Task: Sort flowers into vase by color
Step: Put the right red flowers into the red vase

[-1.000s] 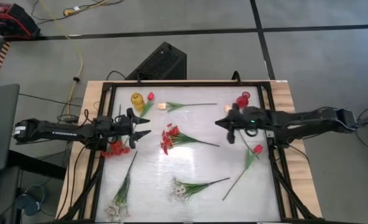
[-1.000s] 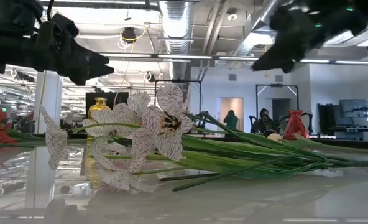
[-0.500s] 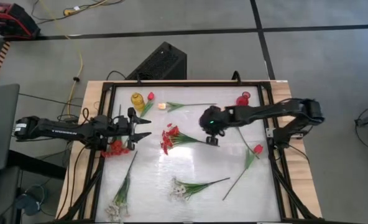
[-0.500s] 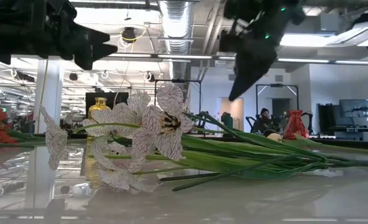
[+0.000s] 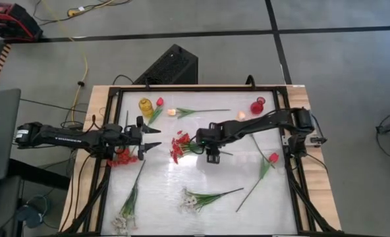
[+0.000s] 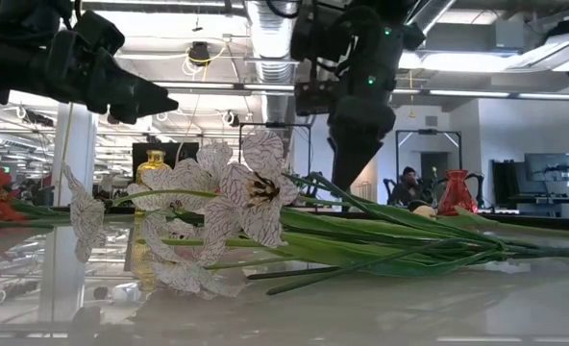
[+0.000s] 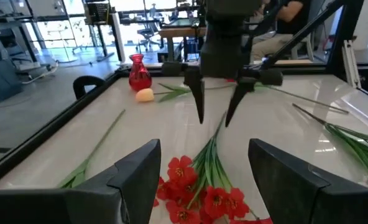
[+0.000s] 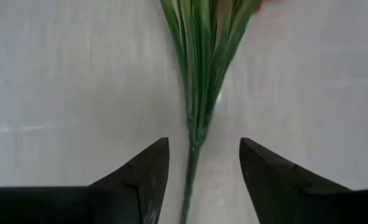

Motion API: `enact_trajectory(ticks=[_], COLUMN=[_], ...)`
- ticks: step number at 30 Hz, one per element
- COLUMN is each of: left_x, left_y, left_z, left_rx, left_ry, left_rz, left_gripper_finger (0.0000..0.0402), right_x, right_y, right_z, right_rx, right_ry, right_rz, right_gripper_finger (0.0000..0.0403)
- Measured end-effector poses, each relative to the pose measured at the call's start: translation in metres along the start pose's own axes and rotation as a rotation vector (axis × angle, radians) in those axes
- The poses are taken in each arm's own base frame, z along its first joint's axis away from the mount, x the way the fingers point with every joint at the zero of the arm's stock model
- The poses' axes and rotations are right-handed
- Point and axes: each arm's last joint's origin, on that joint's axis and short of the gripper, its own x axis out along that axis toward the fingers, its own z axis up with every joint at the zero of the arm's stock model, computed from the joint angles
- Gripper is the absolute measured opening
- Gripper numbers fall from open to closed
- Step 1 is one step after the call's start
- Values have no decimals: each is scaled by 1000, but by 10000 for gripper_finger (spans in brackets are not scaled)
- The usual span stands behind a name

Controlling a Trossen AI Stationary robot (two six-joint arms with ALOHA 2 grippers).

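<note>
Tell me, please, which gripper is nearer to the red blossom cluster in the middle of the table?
Right. The right gripper hangs with open fingers over the red blossom cluster's stalks; the left gripper waits off to the cluster's other side.

Taking the table [image 5: 201, 204] in the high view as a clock face with twelve o'clock at its far edge, one flower bunch [image 5: 182, 145] lay at the centre, a vase [image 5: 145, 107] stood at eleven o'clock with a single stem [image 5: 198, 111] lying just right of it near twelve, and a second vase [image 5: 257, 105] stood at one o'clock. Another stem [image 5: 264, 168] lay at four o'clock, a spray [image 5: 205, 197] at six, a long stem [image 5: 130, 204] at seven, and a further bunch [image 5: 122, 157] at nine. The right gripper [image 5: 211, 155] hung over the central bunch's stalks just right of centre with a finger on either side of them, while the left gripper [image 5: 150, 136] sat at nine o'clock, above the bunch there and pointing toward three.
</note>
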Motion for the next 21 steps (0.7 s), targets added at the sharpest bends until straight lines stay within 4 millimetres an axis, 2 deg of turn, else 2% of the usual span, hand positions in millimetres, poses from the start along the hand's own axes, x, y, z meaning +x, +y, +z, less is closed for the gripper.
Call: enact_trajectory(ticks=[13,18,21], left_x=[0,0,0], left_y=[0,0,0], left_z=[-1,-1,-1], left_rx=[-5,-7,-9], left_ry=[10,10,10], left_rz=[0,1,1], left_gripper_finger=[233,233,233], right_x=[36,37,36], right_y=[8,8,8], right_z=[-3,-3,-3], right_rx=[35,47,61], right_ry=[69,67,67], right_rz=[17,17,17], right_gripper_finger=[225,212,184])
